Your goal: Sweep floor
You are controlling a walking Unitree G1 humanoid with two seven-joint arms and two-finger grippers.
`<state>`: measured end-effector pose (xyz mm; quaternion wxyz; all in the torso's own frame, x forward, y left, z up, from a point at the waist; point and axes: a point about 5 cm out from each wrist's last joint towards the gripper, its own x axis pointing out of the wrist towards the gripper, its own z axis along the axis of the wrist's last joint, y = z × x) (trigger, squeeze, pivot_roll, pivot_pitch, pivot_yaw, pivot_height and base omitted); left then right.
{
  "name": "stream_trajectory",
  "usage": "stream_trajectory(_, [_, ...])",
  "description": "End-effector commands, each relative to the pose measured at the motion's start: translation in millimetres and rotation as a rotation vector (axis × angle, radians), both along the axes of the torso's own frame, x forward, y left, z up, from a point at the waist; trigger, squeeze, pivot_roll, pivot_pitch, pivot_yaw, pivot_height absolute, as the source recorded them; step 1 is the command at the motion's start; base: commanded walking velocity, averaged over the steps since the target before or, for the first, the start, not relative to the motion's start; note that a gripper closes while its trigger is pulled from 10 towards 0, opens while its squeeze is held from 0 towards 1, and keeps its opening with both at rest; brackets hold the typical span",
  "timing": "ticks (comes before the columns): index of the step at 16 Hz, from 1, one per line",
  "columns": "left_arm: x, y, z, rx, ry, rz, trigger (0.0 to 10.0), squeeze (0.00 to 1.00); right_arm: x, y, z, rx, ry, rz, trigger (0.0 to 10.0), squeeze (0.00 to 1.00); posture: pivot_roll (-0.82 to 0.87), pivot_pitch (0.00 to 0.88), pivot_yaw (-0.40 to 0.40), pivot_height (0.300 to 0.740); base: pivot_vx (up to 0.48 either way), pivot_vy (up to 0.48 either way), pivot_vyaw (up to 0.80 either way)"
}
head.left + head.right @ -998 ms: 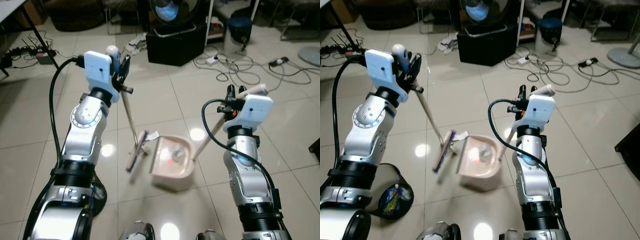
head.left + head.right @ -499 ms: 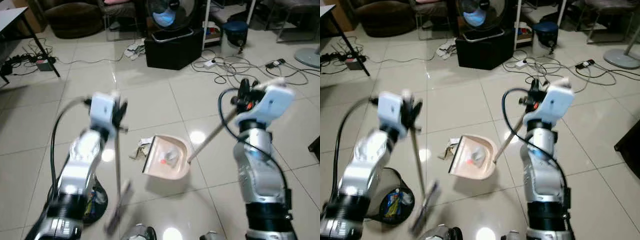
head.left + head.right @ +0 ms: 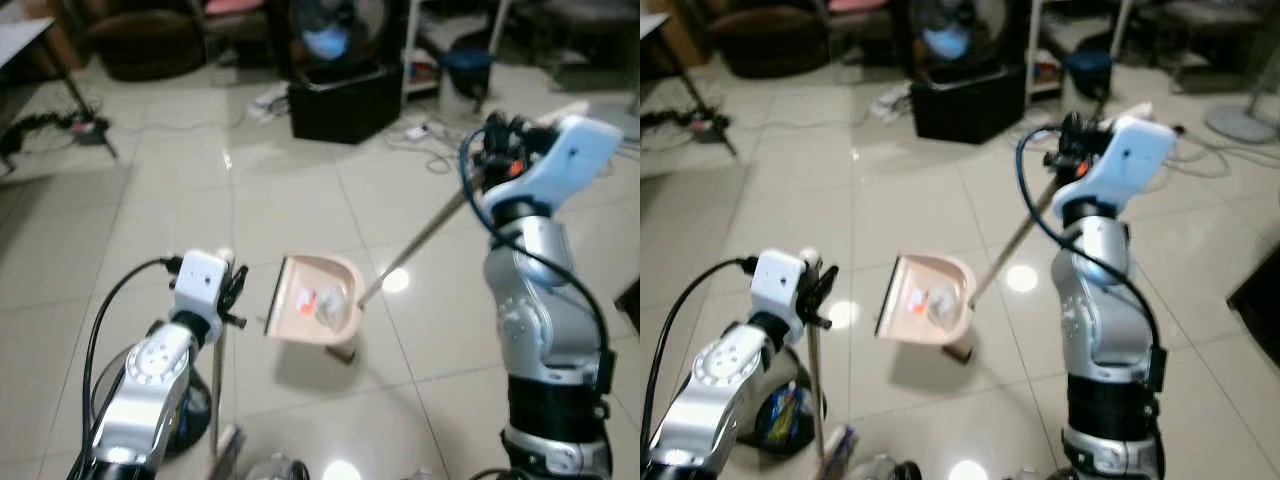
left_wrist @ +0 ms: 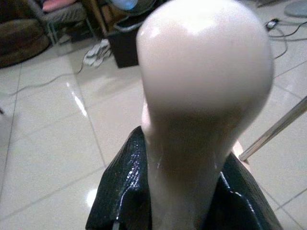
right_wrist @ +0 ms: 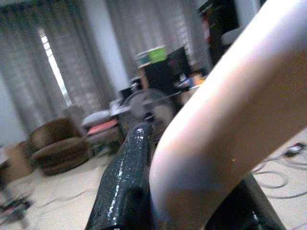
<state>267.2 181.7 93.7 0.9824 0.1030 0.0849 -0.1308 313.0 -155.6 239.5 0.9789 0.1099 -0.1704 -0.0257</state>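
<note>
Fingers (image 4: 120,191) of the left gripper (image 3: 232,292) are closed around the pale rounded top of the broom handle (image 3: 216,385), which runs straight down to the tiled floor (image 3: 150,220) beside the robot's left side. Right gripper (image 3: 492,150) – raised high on the right – clamps its fingers (image 5: 125,182) on the end of the dustpan handle (image 3: 415,240), a thin rod slanting down to one pink dustpan (image 3: 312,300) that sits tilted over the floor with a few scraps (image 3: 318,302) inside. Behind stand a black box (image 3: 345,95) with a fan (image 3: 325,25) above it, a tangle of cables (image 3: 1200,130), a dark armchair (image 3: 750,30) and a small bin (image 3: 785,415) near the left arm.
</note>
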Motion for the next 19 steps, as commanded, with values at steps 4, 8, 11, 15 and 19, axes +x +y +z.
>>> stream_trajectory(4, [-23.5,12.6,-10,0.056,0.056,0.077,10.0,0.00,-3.2,13.8,30,0.079,-0.060,0.111,10.0,0.00,-0.08,0.000,0.084,0.740,0.000,0.000,0.80])
stream_trajectory(8, [-31.6,13.5,-9,0.065,0.021,0.128,10.0,0.00,-1.2,21.1,41,0.067,-0.061,0.147,10.0,0.00,-0.08,0.000,0.060,0.740,0.000,0.000,0.80])
stream_trajectory(11, [-28.4,12.3,1,0.063,-0.041,0.165,10.0,0.00,2.4,22.7,46,0.064,-0.051,0.170,10.0,0.00,-0.07,0.000,0.041,0.740,0.000,0.000,0.80])
stream_trajectory(15, [-23.3,10.2,11,0.057,-0.093,0.163,10.0,0.00,4.3,16.4,43,0.080,-0.034,0.136,10.0,0.00,-0.07,0.000,0.048,0.740,0.158,0.000,0.77])
stream_trajectory(19, [-22.7,3.9,11,0.059,-0.092,0.137,10.0,0.00,4.0,12.0,39,0.097,-0.020,0.116,10.0,0.00,-0.08,0.000,0.057,0.740,0.361,0.000,0.00])
